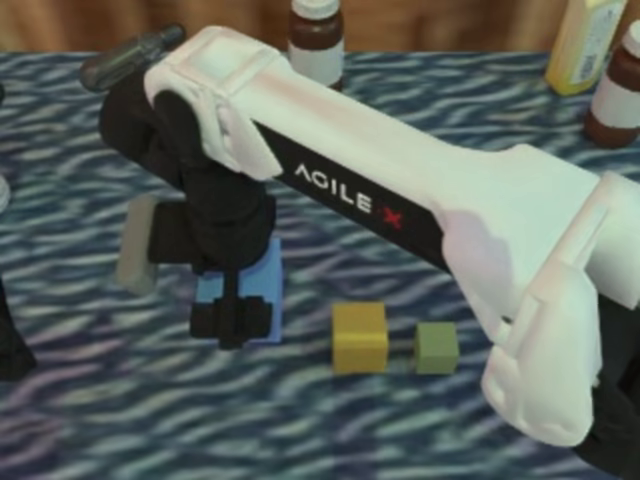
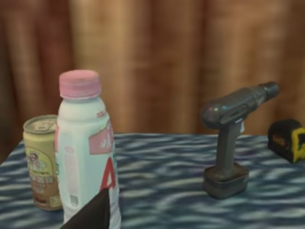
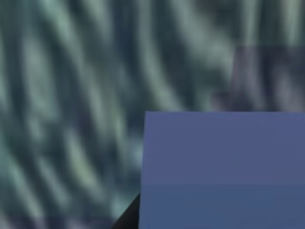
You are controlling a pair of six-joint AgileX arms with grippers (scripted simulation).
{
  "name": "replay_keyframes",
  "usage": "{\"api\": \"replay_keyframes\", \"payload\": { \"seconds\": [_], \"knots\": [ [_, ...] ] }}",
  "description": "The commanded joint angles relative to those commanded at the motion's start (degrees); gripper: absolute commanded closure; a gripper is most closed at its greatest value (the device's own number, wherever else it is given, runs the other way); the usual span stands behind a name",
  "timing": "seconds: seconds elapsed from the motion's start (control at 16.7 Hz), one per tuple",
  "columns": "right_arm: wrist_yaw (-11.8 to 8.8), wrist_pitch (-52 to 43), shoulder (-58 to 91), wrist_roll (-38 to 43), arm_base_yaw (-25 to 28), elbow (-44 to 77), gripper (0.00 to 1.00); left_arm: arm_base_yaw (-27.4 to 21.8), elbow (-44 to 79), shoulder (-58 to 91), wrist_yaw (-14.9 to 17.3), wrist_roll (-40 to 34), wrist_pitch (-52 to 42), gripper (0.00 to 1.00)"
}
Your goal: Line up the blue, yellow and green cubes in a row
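Right gripper (image 1: 232, 322): your right arm reaches across from the table's right; its gripper sits directly over the blue cube (image 1: 266, 290), fingers straddling it. You cannot tell whether they clamp it or stand just clear.
Blue cube: left of centre, at the left end of the group; the lower right of the right wrist view is filled by its face (image 3: 224, 167) above the patterned tablecloth (image 3: 71, 119).
Yellow cube (image 1: 359, 337): just right of the blue cube, a gap between them.
Green cube (image 1: 436, 347): just right of the yellow one, apart from it.
Key relation: yellow and green lie on one left-right line; the blue cube sits slightly farther back. Judged, the coming move turns on that small offset.
Nearer arm: the right, already on it.
Left arm: parked off the left edge; a dark fingertip shows in the left wrist view.
Containers: bottle (image 2: 86, 152) and can (image 2: 42, 162), both closed, contents hidden.
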Motion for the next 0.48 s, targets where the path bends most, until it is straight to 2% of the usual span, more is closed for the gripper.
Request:
{"api": "replay_keyframes", "payload": {
  "seconds": [0.24,0.48],
  "knots": [
    [0.0,1.0,-0.4,0.0,-0.2,-1.0,1.0,0.0,0.0,0.0,0.0,0.0,0.0,0.0],
    [0.0,8.1,-1.4,0.2,-0.2,-9.2,1.0,0.0,0.0,0.0,0.0,0.0,0.0,0.0]
  ]
}}
